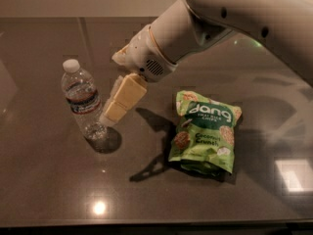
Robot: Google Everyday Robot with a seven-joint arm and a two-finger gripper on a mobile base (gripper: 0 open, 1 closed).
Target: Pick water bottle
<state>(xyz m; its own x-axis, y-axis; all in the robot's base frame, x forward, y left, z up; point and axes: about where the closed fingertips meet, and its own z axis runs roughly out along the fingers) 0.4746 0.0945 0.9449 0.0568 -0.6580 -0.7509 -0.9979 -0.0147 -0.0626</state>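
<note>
**Ann:** While nothing is being lifted yet, let's take it from the front. The dark table (49,190) is throwing back ceiling glare, and the green snack bag (205,131) is lying flat on the right of the view, well apart from the action.

**Raj:** So it's staying out of the lane?

**Ann:** That's my reading. Nothing is sitting between tool and target. The water bottle (82,99) is standing upright on the left of the view, with the white cap (71,65) on top and the dark label band around its middle. Standing like that, it's offering its ribbed side to a sideways grab.

**Raj:** And where is the gripper hanging?

**Ann:** The gripper (110,113) is hovering just beside the bottle, on the side facing the bag. It's angling down, about level with the label. It's very near, though I can't say it's touching.

**Raj:** Spread or clenched?

**Ann:** I can't tell, because it's showing us its flank. It isn't around the bottle, though.

**Raj:** Farther back?

**Ann:** The white arm (234,13) is slanting in from the upper right, which is why the tool is tilting in rather than dropping from above. I'm judging the bottle to be light and tippy, so the closing-in is calling for care.
</note>
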